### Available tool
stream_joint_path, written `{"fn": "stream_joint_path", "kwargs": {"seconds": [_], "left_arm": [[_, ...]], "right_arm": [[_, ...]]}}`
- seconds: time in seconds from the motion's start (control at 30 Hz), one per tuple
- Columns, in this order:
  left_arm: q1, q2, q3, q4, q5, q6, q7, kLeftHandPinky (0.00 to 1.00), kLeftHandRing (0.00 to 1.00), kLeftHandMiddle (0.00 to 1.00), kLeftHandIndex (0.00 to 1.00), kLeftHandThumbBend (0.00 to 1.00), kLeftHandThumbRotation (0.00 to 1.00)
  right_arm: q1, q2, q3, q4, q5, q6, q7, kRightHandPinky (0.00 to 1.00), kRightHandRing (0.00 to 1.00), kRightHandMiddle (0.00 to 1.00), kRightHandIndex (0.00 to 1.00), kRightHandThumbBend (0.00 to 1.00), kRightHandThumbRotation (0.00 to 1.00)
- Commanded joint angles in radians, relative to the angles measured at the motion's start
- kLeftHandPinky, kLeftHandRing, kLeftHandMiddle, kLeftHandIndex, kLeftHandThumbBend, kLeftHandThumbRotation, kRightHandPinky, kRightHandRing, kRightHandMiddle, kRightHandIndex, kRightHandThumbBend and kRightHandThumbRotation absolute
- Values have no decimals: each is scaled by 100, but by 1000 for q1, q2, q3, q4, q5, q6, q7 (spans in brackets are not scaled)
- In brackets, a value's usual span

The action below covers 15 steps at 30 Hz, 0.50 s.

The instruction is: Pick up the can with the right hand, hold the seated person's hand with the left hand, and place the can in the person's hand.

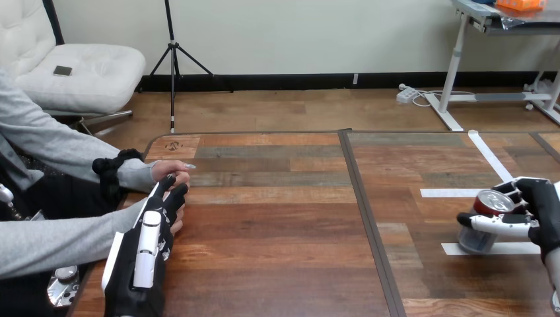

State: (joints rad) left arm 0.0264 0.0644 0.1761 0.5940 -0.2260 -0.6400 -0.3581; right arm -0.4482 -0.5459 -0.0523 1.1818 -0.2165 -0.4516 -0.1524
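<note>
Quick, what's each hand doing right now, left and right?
Left hand: open, fingers straight, lying against the person's hand.
Right hand: shut on the can.

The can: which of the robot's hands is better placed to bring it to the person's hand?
Right. The right hand has its fingers curled round the can at the right side of the table. The left hand is far off at the table's left edge, against the person's hand.
</note>
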Motion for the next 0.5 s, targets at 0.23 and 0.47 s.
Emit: {"fn": "stream_joint_path", "kwargs": {"seconds": [0.23, 0.47], "left_arm": [[-51, 15, -1, -3, 50, -66, 36, 97, 92, 89, 91, 46, 100], [-62, 72, -18, 15, 182, -156, 90, 88, 87, 84, 87, 42, 99]], "right_arm": [[-66, -21, 7, -139, 0, -61, 22, 36, 39, 43, 45, 83, 0], [-50, -23, 7, -201, 4, -82, 49, 35, 38, 42, 45, 83, 0]]}}
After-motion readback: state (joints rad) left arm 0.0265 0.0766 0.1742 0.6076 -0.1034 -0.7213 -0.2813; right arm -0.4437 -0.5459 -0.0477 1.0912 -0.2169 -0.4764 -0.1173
